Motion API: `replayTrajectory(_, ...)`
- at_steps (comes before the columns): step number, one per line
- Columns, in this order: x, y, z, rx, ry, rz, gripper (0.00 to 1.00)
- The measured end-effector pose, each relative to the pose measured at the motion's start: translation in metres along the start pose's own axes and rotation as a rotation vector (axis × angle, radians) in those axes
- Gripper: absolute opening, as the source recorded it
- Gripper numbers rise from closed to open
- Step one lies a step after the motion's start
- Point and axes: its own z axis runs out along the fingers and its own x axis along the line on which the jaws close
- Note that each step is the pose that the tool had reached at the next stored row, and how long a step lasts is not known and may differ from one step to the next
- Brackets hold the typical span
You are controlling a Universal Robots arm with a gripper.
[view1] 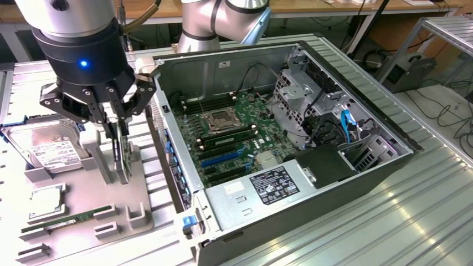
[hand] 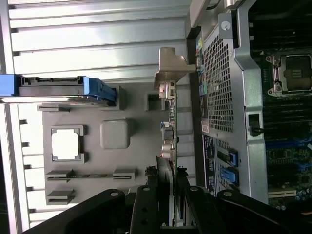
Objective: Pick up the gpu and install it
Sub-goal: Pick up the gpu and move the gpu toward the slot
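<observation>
Your claw point(view1: 112, 124) hangs straight down at the exterior view's left, its two black fingers point(hand: 146, 209) closed on the upper edge of the gpu point(view1: 122, 158), one on each face. The gpu stands on edge, upright, in a slot of a grey holder plate point(view1: 92, 185) that lies on the ribbed metal tabletop point(view1: 399, 221). You cannot tell whether its lower edge has left the slot. From the wrist camera you see the card edge-on as a thin line running away from the fingers, with its silver bracket point(hand: 171, 68) at the far end, just beside the perforated back wall of the computer case point(view1: 384, 166). On the same holder, further toward the exterior view's left, a hard drive point(view1: 46, 147) with a white label leans in its blue-edged cradle. Nearer the camera a square processor chip point(view1: 46, 200) sits in its recess, and a long green memory stick point(view1: 70, 219) stands on its edge beside it. The case lies on its side with the panel off, just beside the holder on the exterior view's right. Inside it you see the green motherboard point(view1: 244, 127), an open processor socket point(view1: 220, 119) and blue expansion slots point(view1: 221, 159) closer to the camera. A grey jointed section of the robot arm point(view1: 221, 22) stands behind the case.
</observation>
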Motion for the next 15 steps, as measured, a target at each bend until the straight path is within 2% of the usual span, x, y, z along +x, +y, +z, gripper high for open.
replayTrajectory(5, 0.000, 0.0004, -0.0084, 0.0000, 0.0000, 0.000, 0.26)
replayTrajectory(9, -0.001, 0.0012, -0.0265, -0.0001, 0.0000, 0.000, 0.26)
replayTrajectory(15, -0.001, 0.0014, -0.0302, -0.0001, 0.0000, 0.000, 0.26)
